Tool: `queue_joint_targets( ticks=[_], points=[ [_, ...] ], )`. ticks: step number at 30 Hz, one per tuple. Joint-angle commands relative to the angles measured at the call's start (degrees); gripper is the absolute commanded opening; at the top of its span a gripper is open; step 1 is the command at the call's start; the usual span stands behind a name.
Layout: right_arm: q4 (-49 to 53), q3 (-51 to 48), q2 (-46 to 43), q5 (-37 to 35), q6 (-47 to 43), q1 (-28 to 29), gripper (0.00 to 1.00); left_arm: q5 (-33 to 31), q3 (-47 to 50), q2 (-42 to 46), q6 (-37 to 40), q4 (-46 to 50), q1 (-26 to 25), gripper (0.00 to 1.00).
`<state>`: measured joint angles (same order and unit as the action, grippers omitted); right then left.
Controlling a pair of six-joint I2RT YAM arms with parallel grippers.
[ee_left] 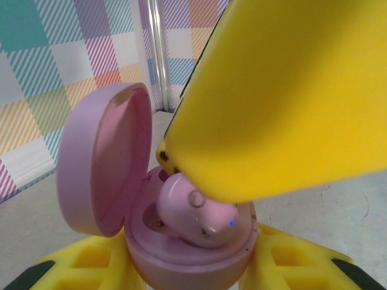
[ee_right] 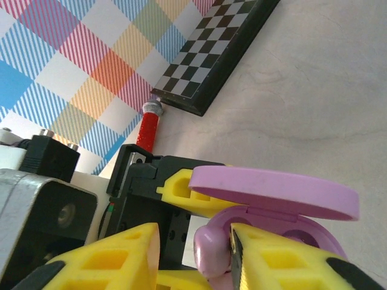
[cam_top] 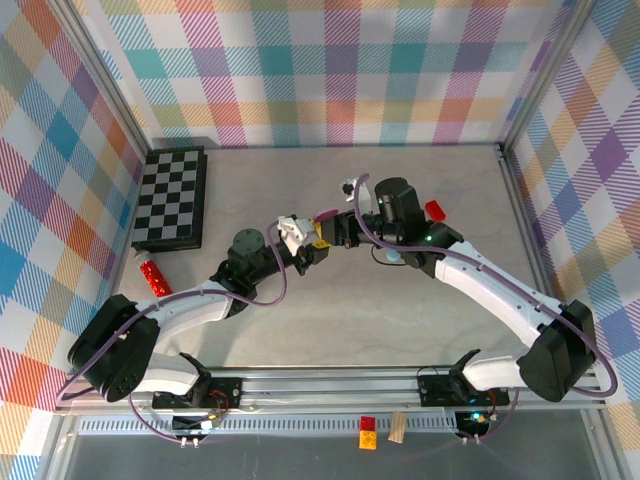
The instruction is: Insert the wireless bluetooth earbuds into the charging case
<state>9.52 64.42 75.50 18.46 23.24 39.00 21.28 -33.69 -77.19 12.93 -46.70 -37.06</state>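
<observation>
Near the middle of the surface (cam_top: 280, 180), the left claw (ee_left: 190, 269) is clenched on the lilac charging case (ee_left: 103, 163), whose lid is open. A lilac earbud (ee_left: 193, 214) lies tilted in the case, sticking up above the rim. The right claw (ee_right: 195, 248) is released, its jaws slightly parted around the earbud, one side touching it.

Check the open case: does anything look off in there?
The lilac earbud lies tilted in the open charging case, sticking up above the base's rim rather than sitting down in its well. It does not look seated.
</observation>
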Motion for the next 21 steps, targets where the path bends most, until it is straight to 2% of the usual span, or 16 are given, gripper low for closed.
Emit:
queue_joint_targets(
  ticks=[1,12,21],
  points=[
    [-1.00,-0.52,-2.39,0.11,-0.92,-0.41,0.37,0.62,-1.42,0.63,0.25,-4.41,-0.65,0.36],
    [-4.13,-2.40,-8.65,0.97,-2.14,-0.42,0.46,1.64,-0.68,1.65,1.54,-2.52,-0.56,0.36],
    [3.40,5.02,-4.22,-2.18,-3.81,-0.60,0.52,3.43,-0.66,3.60,3.85,1.73,-0.56,0.37]
  ],
)
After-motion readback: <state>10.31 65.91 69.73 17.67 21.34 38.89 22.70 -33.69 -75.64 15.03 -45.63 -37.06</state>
